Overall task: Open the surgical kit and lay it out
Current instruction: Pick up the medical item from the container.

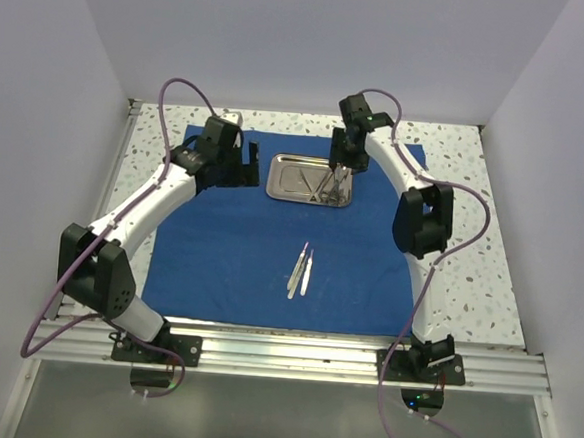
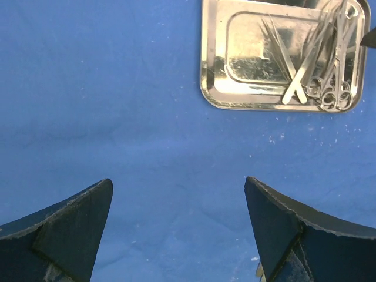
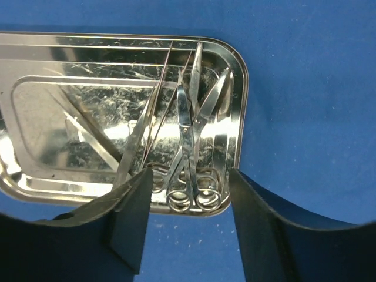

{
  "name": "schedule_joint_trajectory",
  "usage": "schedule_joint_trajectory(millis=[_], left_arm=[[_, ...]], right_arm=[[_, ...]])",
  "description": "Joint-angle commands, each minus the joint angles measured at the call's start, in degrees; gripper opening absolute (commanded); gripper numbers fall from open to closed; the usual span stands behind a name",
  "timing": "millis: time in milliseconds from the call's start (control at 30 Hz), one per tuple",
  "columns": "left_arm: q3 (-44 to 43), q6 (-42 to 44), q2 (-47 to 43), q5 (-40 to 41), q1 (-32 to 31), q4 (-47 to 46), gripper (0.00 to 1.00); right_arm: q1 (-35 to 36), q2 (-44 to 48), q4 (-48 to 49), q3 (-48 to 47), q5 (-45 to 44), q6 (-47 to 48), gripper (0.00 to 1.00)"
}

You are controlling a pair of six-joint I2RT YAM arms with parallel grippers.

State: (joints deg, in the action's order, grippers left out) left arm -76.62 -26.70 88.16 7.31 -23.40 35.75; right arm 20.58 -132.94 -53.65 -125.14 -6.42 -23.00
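The royal-blue cloth [image 1: 240,245] lies spread flat on the table. The steel tray [image 1: 293,177] sits on its far middle and holds several silver instruments: tweezers [image 2: 296,82] and ring-handled scissors and forceps [image 3: 187,176]. Two thin tweezers [image 1: 300,270] lie side by side on the cloth, nearer me. My right gripper [image 1: 339,174] is open over the tray's right end [image 3: 238,88], its fingers either side of the ring handles, holding nothing [image 3: 188,183]. My left gripper [image 1: 244,164] is open and empty above bare cloth left of the tray [image 2: 177,182].
The speckled tabletop [image 1: 469,271] shows around the cloth. White walls close in on the left, right and back. The aluminium rail [image 1: 293,354] with the arm bases runs along the near edge.
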Motion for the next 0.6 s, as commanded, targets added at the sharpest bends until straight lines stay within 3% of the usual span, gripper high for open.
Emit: schedule_joint_trajectory(millis=[0, 267, 567], left_arm=[[-0.6, 2.7, 0.6, -2.5, 2.8, -1.2, 0.98], [0.7, 2.8, 2.8, -4.6, 4.9, -2.3, 0.97], [1.0, 2.9, 4.1, -5.7, 6.1, -3.5, 0.97]], right_arm=[[0.3, -2.2, -3.3, -5.0, -0.1, 1.6, 0.57], [1.0, -6.5, -4.4, -5.3, -0.7, 2.4, 0.47], [1.8, -8.2, -4.4, -4.5, -0.7, 2.7, 0.44]])
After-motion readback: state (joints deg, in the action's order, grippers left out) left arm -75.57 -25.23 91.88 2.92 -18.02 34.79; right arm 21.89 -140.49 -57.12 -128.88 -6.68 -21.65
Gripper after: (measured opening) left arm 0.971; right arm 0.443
